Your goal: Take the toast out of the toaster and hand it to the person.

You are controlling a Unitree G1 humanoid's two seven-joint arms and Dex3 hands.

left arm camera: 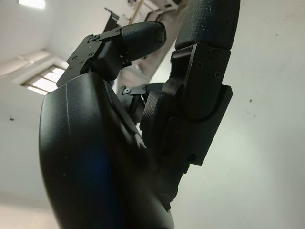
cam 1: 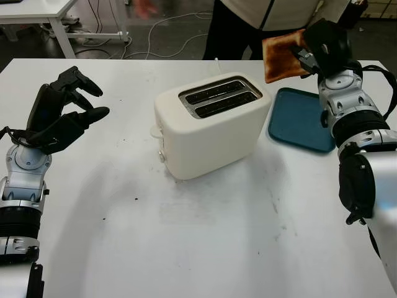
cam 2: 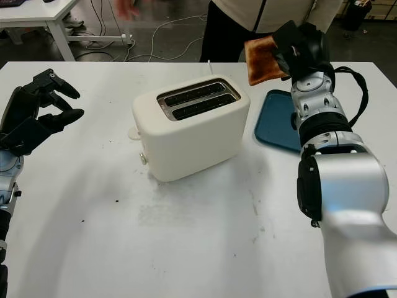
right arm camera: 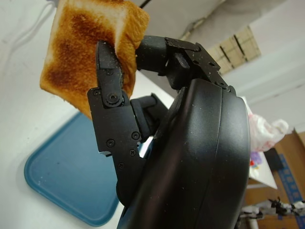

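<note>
- The white table carries everything, and a person stands at its far edge, right behind where the action is. Makes sense, since that's who the handoff is for.
- The toaster sits mid-table with both slots looking empty from the head views, though the slots are dark, so I can't swear nothing is down in there.
- The teal tray lies just beside the toaster on the robot's right, with nothing on it. My guess is it's a spare drop spot.
- The right hand is up above the tray's far end, stretched toward the person, fingers clamped on one edge of the toast. Holding it by the edge leaves most of the slice free for someone to grab, I think.
- The right wrist view adds what the head views can't: a finger pressed flat against the browned face, with the tray below.
- The left hand hovers over the table's left side, well apart from the toaster, holding nothing, apparently just parked.
</note>
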